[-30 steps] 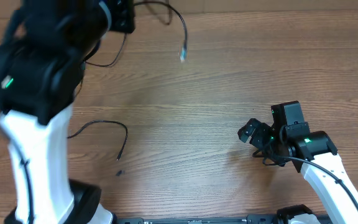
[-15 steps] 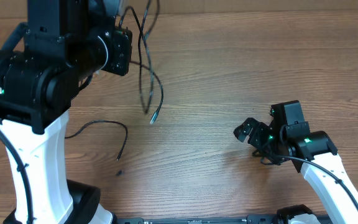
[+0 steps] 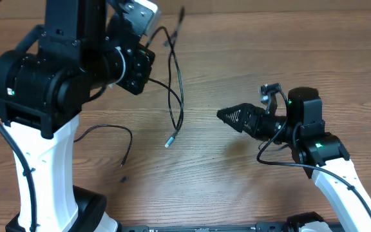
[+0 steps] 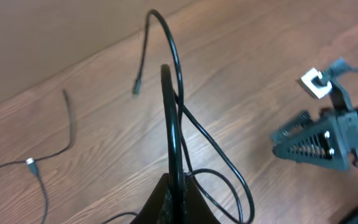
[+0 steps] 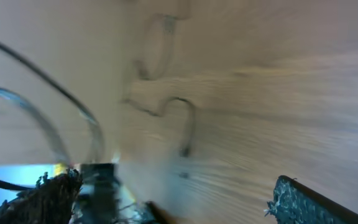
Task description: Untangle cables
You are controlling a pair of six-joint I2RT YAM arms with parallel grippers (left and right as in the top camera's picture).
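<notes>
Left gripper (image 4: pixel 174 186): clamped tight on the held cable, raised above the table (image 3: pixel 250 51) on its left side.
Held cable (image 3: pixel 180 96): thin and black, pinched at the fingertips, looping out and hanging down in a long curve; several strands cross just past the grip in the left wrist view.
Plug (image 3: pixel 168 143): pale tip at the low end of the held cable, near mid-table; touching the wood or just above it, cannot tell.
Right gripper (image 3: pixel 232 116): jaws spread wide, nothing between them, pointing left toward the hanging loop, near it but apart.
Loose cable (image 3: pixel 111 128): flat on the wood by the left arm's base, bent in 1 arch, apart from the held cable.
Third cable (image 4: pixel 55 152): thin strand lying flat, seen in the left wrist view only, with a silver plug; link to the others, cannot tell.
Right wrist view: blurred; 2 dark fingers at the lower corners, wood between them.
</notes>
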